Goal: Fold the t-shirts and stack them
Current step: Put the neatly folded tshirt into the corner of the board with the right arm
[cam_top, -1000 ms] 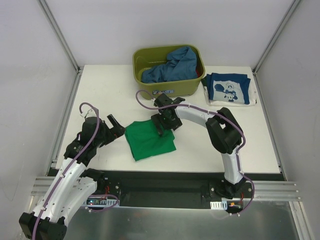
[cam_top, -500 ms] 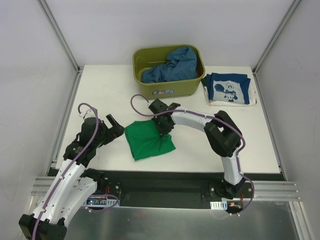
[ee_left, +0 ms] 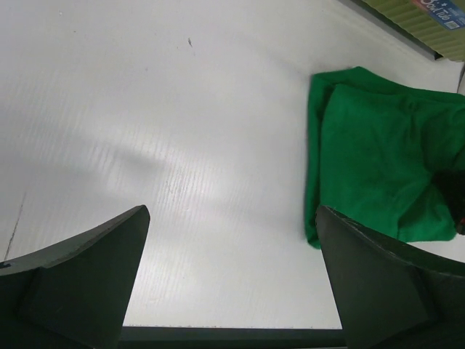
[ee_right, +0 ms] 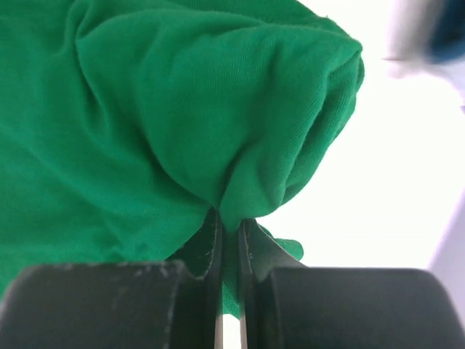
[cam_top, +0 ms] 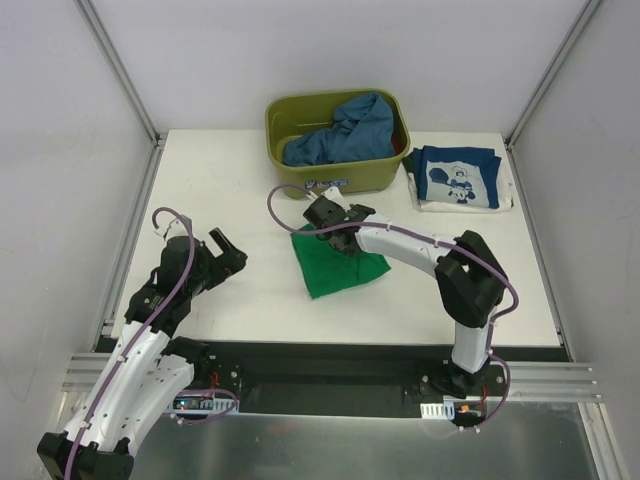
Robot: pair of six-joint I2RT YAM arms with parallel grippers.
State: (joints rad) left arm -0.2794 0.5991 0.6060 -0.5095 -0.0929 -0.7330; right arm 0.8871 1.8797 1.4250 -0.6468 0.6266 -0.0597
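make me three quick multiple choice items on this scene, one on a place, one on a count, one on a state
1. Where is the mid-blue t-shirt?
A) bunched in the olive tub
B) spread flat at the near edge
C) draped over an arm

2. How many stacks of folded t-shirts lie outside the tub?
A) one
B) two
C) three

3. What is the right gripper doing?
A) open, holding nothing
B) shut on the green t-shirt
C) shut on the tub's rim

Answers:
1 A: the blue cloth is heaped inside the tub at the far side.
2 A: the folded t-shirts to the right of the tub, navy on top of white, make one stack.
3 B: the right wrist view shows a fold of green cloth pinched between its closed fingers.
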